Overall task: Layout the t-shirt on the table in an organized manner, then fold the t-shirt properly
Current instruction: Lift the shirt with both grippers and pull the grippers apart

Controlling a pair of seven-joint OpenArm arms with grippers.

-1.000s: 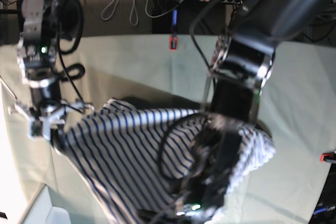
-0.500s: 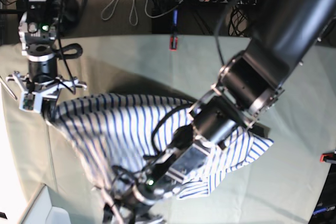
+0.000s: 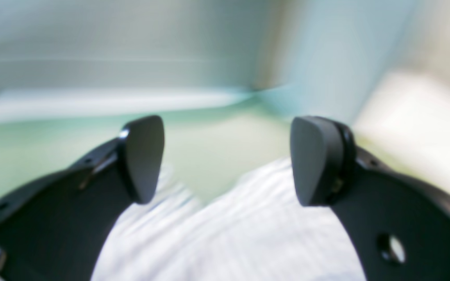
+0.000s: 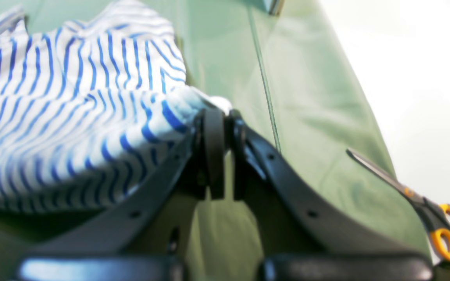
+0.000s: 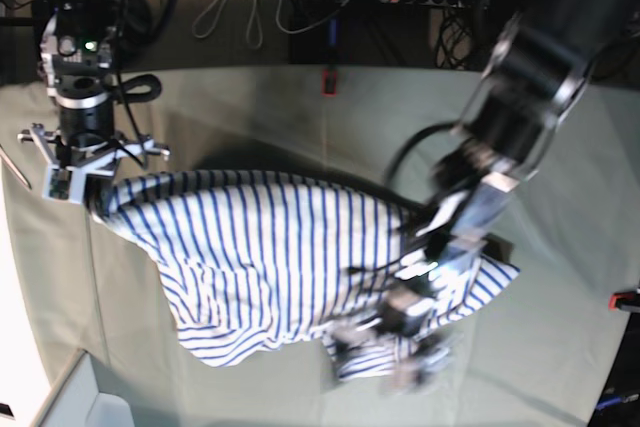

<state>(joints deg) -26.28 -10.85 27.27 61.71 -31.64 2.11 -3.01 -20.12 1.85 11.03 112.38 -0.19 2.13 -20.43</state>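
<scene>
Jaws of my right gripper (image 4: 221, 150) pinch one edge of the shirt (image 5: 270, 257); left gripper (image 3: 225, 160) gapes empty above it. Shirt lies crumpled mid-bench (image 5: 250, 117), scissors (image 4: 424, 203) near the bench edge.

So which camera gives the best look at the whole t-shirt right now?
The base view: it shows the t-shirt nearly whole on the table, though the left arm covers part of one side. The right wrist view shows a broad stretch of the striped cloth, with one edge pinched in the right hand. The left wrist view shows just blurred cloth below the open left hand.
</scene>
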